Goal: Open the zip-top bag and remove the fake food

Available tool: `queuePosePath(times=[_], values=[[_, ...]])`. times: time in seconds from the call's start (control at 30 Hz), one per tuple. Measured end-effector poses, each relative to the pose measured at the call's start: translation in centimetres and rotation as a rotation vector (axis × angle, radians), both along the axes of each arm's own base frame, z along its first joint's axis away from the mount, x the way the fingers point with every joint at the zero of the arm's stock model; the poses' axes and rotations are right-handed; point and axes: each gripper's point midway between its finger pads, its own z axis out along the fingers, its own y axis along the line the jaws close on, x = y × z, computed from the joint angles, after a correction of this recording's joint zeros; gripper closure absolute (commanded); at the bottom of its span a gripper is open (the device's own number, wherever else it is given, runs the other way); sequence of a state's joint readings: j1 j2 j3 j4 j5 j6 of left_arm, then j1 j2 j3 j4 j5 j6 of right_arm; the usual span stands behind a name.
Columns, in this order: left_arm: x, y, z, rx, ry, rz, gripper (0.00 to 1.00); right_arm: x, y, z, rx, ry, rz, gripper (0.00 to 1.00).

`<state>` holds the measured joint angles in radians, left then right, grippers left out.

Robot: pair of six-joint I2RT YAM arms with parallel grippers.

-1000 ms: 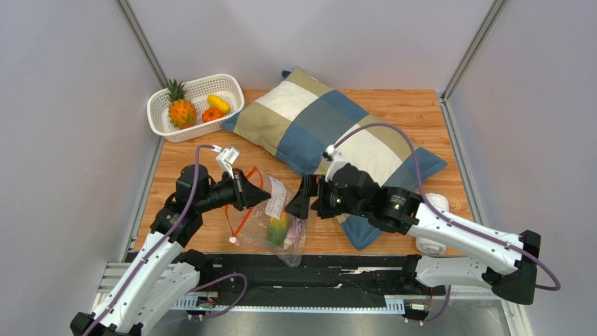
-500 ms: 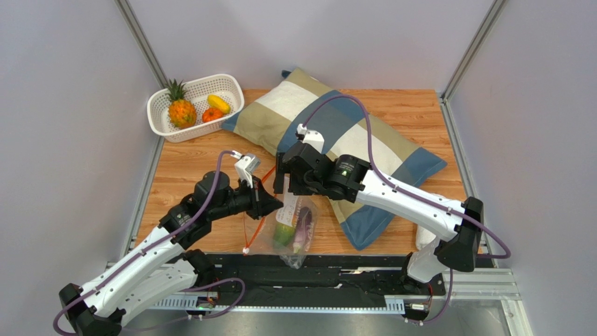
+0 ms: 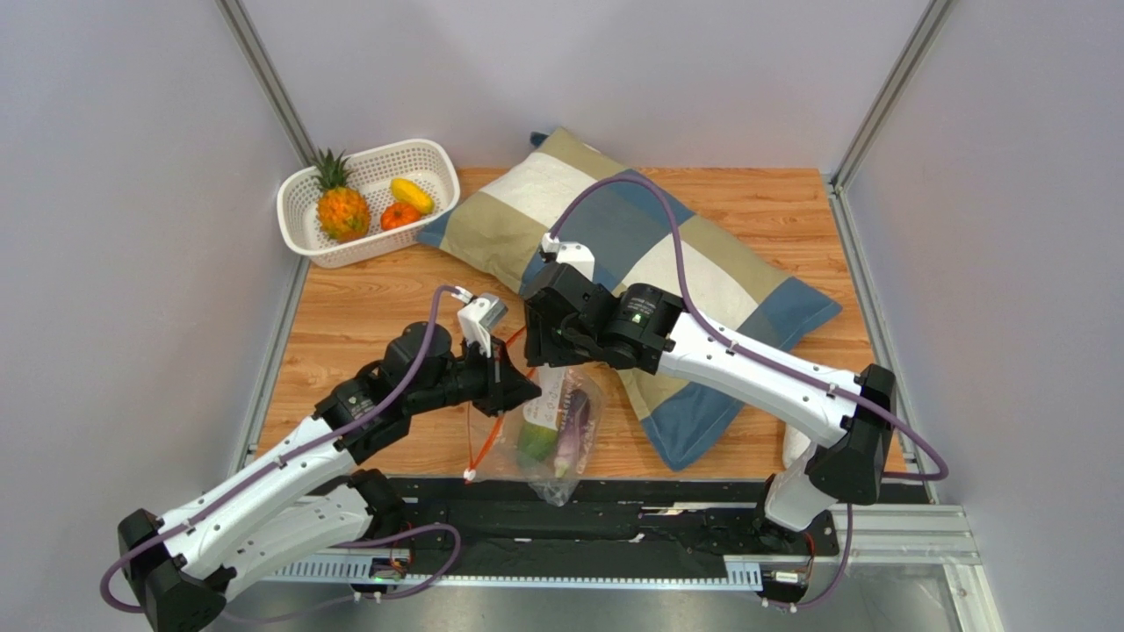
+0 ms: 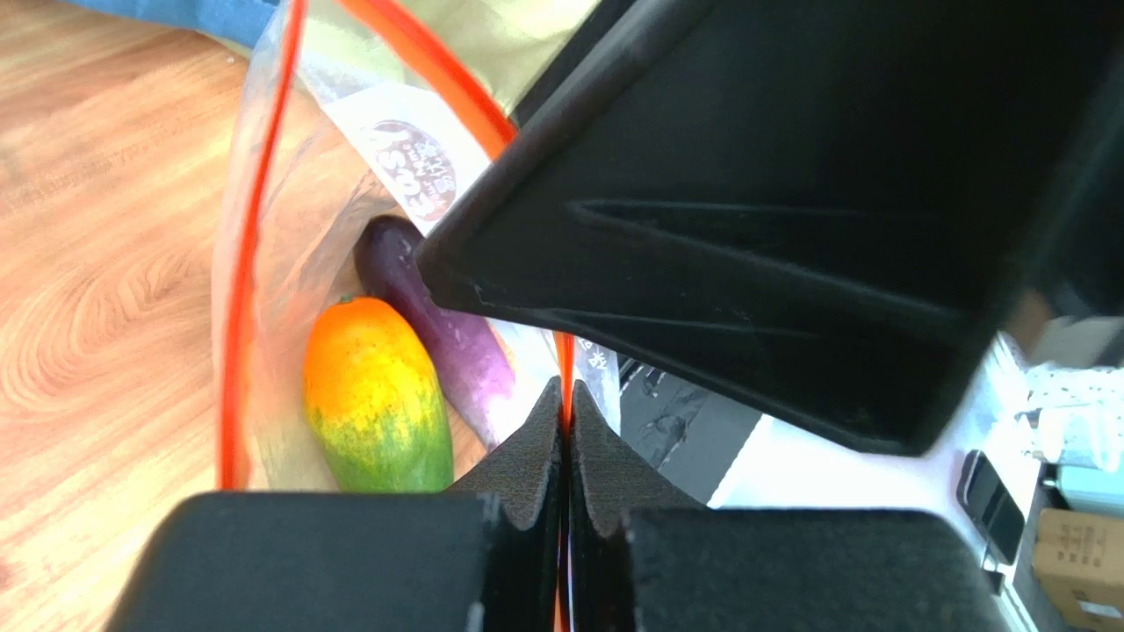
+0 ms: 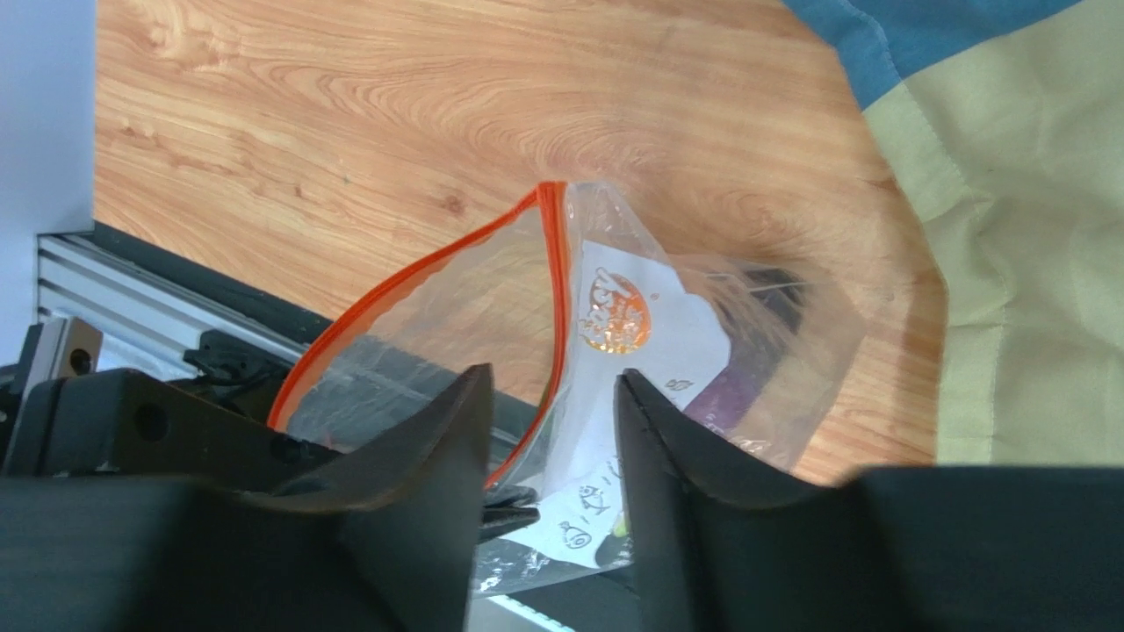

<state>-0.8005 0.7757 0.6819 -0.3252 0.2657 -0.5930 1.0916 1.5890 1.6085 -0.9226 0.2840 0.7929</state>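
Note:
The zip-top bag [image 3: 552, 437] lies at the table's near edge, its mouth open and its orange-red zip strip [image 4: 247, 263] forming a loop. Inside lie a green-orange mango [image 4: 376, 395] and a purple eggplant [image 4: 442, 323]. My left gripper [image 4: 567, 395] is shut on the near side of the strip. My right gripper [image 5: 552, 395] hangs over the mouth, its jaws partly apart and straddling the far side of the rim [image 5: 557, 283] without pinching it. Pineapple [image 3: 341, 208], a yellow piece [image 3: 412, 194] and an orange-red round one [image 3: 399, 216] sit in the basket.
A white perforated basket [image 3: 429, 161] stands at the back left corner. A large patchwork pillow [image 3: 686, 270] fills the middle and right of the table, right behind the bag. The black rail [image 3: 633, 507] runs along the table's front edge.
My right arm has shifted toward the back of the table, still above the bag, and its jaws have narrowed. The left gripper has shifted right, keeping hold of the strip.

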Motion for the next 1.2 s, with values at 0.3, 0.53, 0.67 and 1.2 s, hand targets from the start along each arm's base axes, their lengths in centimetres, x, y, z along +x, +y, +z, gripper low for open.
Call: queuePosePath(times=[0.3,0.53,0.67,1.2], values=[[-0.6,1.5,3.9,-0.025,-0.056,0.035,0.63,-1.0,0.4,-1.9,-0.009,0.048,0.047,1.00],[-0.6,3.1,6.8,-0.074,-0.125,0.098,0.89,-2.0,1.0,0.2,0.071,0.047,0.123,1.00],[0.1,2.6,5.1,-0.043,-0.111,0.102,0.95,-2.7,1.3,1.6,0.130,0.060,0.163,1.00],[2.3,2.7,1.4,0.078,-0.067,0.271,0.99,-2.0,2.7,3.5,0.316,0.169,0.100,1.00]])
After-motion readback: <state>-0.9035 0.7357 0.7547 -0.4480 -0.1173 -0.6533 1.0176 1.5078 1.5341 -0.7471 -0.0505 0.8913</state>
